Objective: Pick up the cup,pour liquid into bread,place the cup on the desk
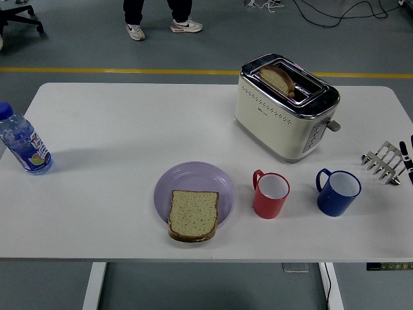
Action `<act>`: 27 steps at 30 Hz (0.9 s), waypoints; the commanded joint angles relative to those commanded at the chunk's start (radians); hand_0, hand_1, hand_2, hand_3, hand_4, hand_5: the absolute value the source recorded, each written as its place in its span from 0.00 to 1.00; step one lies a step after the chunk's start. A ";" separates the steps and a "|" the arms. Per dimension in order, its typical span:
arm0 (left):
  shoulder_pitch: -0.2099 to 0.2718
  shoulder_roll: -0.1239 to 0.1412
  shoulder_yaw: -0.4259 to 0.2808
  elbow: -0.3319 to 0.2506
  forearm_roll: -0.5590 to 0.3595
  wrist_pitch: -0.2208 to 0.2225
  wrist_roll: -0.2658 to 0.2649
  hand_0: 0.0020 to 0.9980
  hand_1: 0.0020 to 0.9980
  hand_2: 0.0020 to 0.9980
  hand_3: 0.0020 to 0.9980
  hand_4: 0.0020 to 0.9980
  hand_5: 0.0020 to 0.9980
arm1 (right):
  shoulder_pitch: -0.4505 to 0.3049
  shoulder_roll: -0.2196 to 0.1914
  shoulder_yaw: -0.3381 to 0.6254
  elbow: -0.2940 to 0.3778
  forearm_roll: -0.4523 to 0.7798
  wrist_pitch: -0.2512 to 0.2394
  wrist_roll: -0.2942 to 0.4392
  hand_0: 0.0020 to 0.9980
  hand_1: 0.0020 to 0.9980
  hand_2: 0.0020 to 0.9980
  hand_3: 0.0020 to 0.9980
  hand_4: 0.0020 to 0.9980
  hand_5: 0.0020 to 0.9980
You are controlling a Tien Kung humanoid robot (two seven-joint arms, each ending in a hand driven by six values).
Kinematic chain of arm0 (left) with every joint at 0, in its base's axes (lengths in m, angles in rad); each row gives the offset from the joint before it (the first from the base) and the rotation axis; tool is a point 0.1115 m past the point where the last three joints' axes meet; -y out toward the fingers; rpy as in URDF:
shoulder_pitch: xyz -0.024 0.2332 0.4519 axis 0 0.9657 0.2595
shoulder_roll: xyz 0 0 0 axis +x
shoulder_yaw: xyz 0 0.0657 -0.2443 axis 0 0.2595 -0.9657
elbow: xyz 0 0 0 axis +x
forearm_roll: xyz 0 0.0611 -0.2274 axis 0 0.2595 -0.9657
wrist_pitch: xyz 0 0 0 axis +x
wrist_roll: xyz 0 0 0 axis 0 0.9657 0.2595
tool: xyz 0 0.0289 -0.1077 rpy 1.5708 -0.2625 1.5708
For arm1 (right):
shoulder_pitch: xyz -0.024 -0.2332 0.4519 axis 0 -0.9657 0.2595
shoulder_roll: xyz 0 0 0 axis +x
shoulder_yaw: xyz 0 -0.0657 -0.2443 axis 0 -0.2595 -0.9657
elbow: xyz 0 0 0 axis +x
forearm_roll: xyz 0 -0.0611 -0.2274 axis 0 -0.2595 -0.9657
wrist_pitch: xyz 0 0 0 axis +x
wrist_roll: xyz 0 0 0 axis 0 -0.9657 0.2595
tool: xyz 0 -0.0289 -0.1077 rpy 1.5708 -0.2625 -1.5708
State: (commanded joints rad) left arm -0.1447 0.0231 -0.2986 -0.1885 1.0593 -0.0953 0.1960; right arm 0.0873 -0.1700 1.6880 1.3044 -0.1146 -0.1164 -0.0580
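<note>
Black sliver of right hand [407,155] at the right edge, just beside the wire rack [385,161] — too little showing to tell whether released or clenched. No left hand in view.

Glossy blue cup [338,192] nearest to that hand, left of it and a little nearer the front edge; red cup [271,195] just beyond, between blue cup and plate [193,175]. Both upright on the white surface [129,123], white inside, round, smooth-walled, handles turned to the left and away, so probably a grasp on the plain wall, not the handle. Cannot tell which cup the task means, nor any liquid inside.

Bread [193,214] flat on the near half of the lilac plate, hanging over its front rim — porous, brown-crusted, squarish, left of the red cup. Likely a leftward carry from either cup, shorter from the red.

Behind the cups, cream toaster [284,110] with chrome top and a slice in one slot. Far left, clear plastic bottle [24,145] with blue cap, well apart.
</note>
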 joint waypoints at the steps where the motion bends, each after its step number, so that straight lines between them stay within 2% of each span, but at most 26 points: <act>1: 0.000 0.000 0.001 0.000 0.001 0.000 0.000 0.67 0.73 0.74 0.63 0.39 1.00 | 0.006 0.007 -0.005 -0.019 -0.001 0.011 0.013 0.58 0.53 0.61 0.59 0.59 0.04; 2: -0.001 0.000 0.001 0.000 0.001 -0.001 0.000 0.67 0.73 0.73 0.63 0.39 1.00 | 0.009 0.014 -0.010 -0.032 -0.004 0.014 0.024 0.58 0.52 0.61 0.59 0.56 0.02; 7: -0.001 0.000 -0.001 0.000 -0.002 -0.001 0.001 0.67 0.73 0.73 0.63 0.39 1.00 | 0.006 0.024 -0.033 -0.065 -0.013 0.011 0.049 0.58 0.52 0.61 0.59 0.56 0.02; 12: -0.002 0.000 -0.003 0.000 0.000 -0.001 0.001 0.67 0.73 0.73 0.63 0.39 1.00 | 0.001 0.028 -0.037 -0.070 -0.010 0.015 0.073 0.58 0.52 0.61 0.59 0.57 0.03; 16: -0.005 0.000 0.009 0.001 -0.002 -0.004 -0.001 0.67 0.73 0.73 0.63 0.39 1.00 | -0.004 0.038 -0.039 -0.063 -0.012 -0.006 0.099 0.58 0.52 0.60 0.59 0.57 0.04; 19: -0.005 0.000 0.009 0.000 -0.001 -0.006 -0.002 0.67 0.73 0.73 0.63 0.39 1.00 | -0.010 0.042 -0.036 -0.061 -0.018 -0.005 0.085 0.58 0.52 0.60 0.59 0.57 0.04; 25: -0.004 0.000 0.006 0.000 -0.002 -0.004 -0.001 0.67 0.73 0.73 0.63 0.40 1.00 | -0.018 0.046 -0.007 -0.055 -0.051 -0.004 0.011 0.57 0.51 0.60 0.59 0.58 0.04; 27: -0.005 0.000 0.005 0.000 -0.002 -0.005 -0.001 0.67 0.73 0.74 0.63 0.40 1.00 | -0.019 0.047 0.025 -0.053 -0.099 0.011 -0.052 0.58 0.51 0.61 0.59 0.56 0.01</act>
State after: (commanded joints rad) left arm -0.1492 0.0231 -0.2932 -0.1887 1.0570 -0.1000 0.1951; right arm 0.0679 -0.1228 1.7127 1.2510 -0.2133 -0.1059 -0.1099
